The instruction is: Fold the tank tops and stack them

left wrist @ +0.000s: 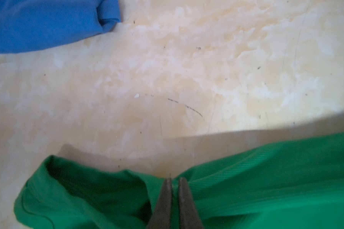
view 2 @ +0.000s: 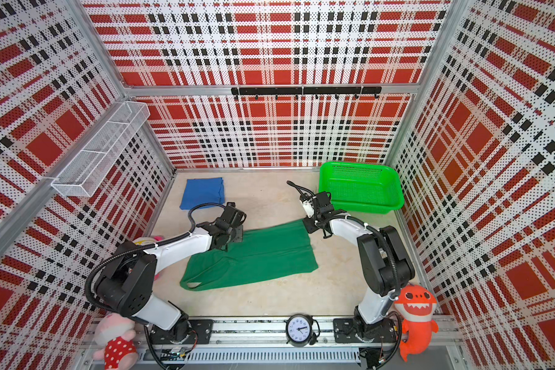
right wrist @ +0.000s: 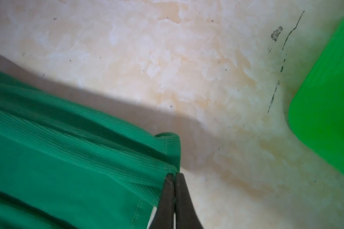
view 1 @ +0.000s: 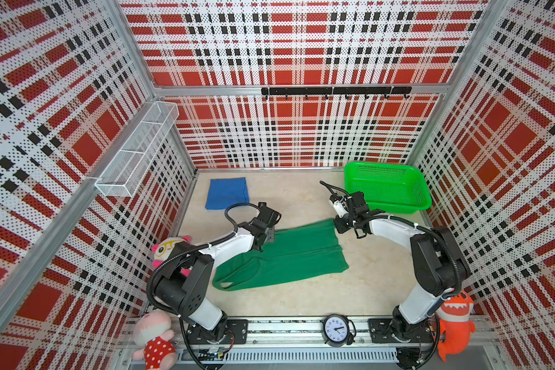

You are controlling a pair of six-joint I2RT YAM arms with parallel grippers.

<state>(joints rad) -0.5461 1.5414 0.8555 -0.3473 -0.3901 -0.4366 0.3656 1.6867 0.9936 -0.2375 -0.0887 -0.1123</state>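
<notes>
The dark green tank top (view 1: 289, 256) (view 2: 253, 259) lies spread across the middle of the table, straps toward the front left. My left gripper (left wrist: 174, 181) is shut on its far edge near the armhole, seen in both top views (view 1: 270, 234) (view 2: 237, 235). My right gripper (right wrist: 174, 176) is shut on the far hem corner (view 1: 338, 226) (view 2: 308, 226). The held edge hangs slightly above the table and casts a shadow. The royal blue tank top (view 1: 226, 193) (view 2: 202, 193) (left wrist: 44, 25) lies folded at the back left, apart from both grippers.
A bright green mesh basket (view 1: 386, 189) (right wrist: 326, 119) stands at the back right, close behind my right gripper. Plush toys (view 1: 169, 250) (view 1: 455, 323) and a clock (view 1: 335, 330) sit by the arm bases. A white wire shelf (view 1: 135, 150) hangs on the left wall.
</notes>
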